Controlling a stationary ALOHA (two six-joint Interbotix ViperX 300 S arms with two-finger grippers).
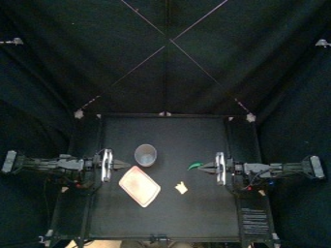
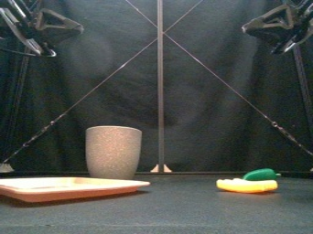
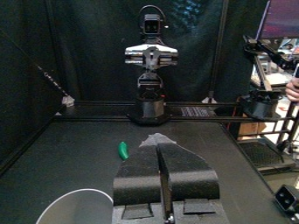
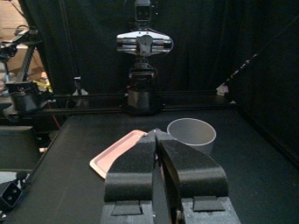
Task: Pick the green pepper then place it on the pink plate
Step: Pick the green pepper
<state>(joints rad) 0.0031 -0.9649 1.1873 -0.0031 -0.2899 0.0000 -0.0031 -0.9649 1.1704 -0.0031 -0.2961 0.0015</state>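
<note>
Both arms sat out at the table's side edges, so the whole middle was open room. The left gripper (image 3: 162, 142) had its jaws pressed together on nothing, and the right gripper (image 4: 160, 134) was the same. The green pepper (image 1: 196, 167) lay on the table near the right fingertips, just ahead of them and apart from the pink plate (image 1: 139, 184). A yellow toy food (image 1: 183, 187) lay between the two; I couldn't make out what it was. The grey speckled cup (image 1: 146, 152) stood ahead of the left fingers, half cut off in that wrist view.
</note>
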